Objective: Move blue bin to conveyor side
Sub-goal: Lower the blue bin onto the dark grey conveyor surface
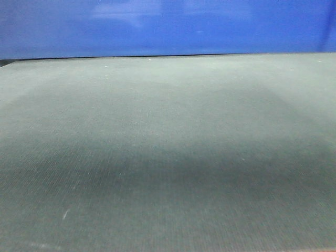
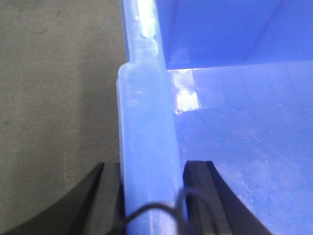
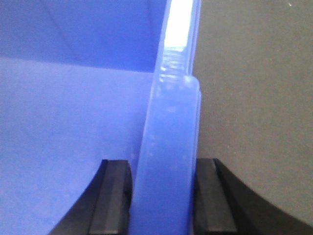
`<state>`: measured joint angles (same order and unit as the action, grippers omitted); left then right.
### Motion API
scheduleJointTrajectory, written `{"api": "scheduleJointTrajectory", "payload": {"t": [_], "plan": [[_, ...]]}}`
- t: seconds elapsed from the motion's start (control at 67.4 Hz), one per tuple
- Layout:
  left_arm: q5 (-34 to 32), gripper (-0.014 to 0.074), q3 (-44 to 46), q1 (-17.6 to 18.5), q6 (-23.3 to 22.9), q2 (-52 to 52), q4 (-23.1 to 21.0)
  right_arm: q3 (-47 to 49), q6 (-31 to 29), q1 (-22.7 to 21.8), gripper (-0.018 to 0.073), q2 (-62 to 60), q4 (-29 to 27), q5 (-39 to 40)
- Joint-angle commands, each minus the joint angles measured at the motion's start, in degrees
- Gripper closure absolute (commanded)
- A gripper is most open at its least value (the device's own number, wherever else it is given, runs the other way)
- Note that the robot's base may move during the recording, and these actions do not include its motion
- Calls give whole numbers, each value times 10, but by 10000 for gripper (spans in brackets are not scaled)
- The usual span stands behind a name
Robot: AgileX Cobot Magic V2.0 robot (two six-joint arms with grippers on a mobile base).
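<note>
Support: a flat matte dark grey-green woven belt surface (image 1: 168, 157), shown filling most of the front view. A fine weave is visible throughout, and the tone is darker across the middle. Along the far edge a large glossy royal-blue plastic bin (image 1: 168, 26) is seen, wider than the view. A thin dark line is seen under its lower edge, so contact cannot be determined.
</note>
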<state>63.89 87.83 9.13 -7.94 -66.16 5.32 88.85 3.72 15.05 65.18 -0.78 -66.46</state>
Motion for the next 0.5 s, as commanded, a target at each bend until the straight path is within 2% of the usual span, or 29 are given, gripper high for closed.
{"api": "scheduleJointTrajectory", "payload": {"t": [0.0, 0.489], "plan": [[-53, 607, 12, 3, 7, 12, 4, 7, -16, -1, 636, -13, 12, 57], [-53, 607, 12, 3, 7, 12, 4, 7, -16, -1, 636, -13, 12, 57]]}}
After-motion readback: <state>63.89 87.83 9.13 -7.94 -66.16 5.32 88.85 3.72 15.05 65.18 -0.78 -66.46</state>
